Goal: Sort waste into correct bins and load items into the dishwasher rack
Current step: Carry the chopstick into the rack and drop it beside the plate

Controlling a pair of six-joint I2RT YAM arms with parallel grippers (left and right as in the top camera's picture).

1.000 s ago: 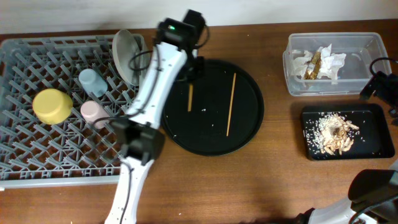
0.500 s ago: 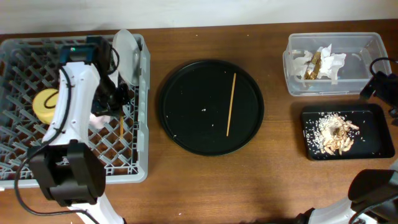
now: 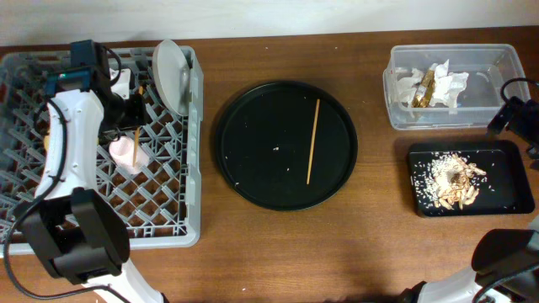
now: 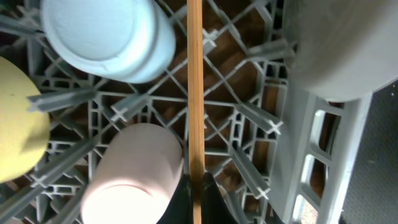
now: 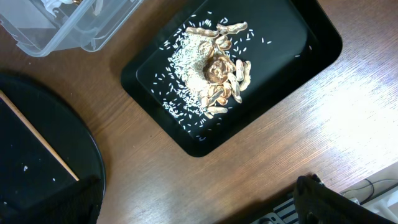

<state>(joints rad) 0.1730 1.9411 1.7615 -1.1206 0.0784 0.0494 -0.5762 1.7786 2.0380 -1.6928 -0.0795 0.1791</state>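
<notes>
Left fingers (image 4: 194,196) clamp a wooden chopstick (image 4: 194,87) above the dishwasher rack (image 4: 252,115) beside the pink cup (image 4: 134,177); the right fingers (image 3: 510,115) are open.

Rice (image 5: 189,65) and fried pieces (image 5: 227,79) lay piled in the black tray (image 5: 292,43), the tub (image 5: 93,28) at its far side.

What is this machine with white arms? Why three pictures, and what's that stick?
It's a robot with two arms. One picture looks down from above the table; the other two come from cameras on its wrists. The left hand pinches a wooden chopstick over the grey dishwasher rack, beside a pink cup and a blue cup. A second chopstick lies on the round black tray. Rice scraps sit in the small black tray.
</notes>
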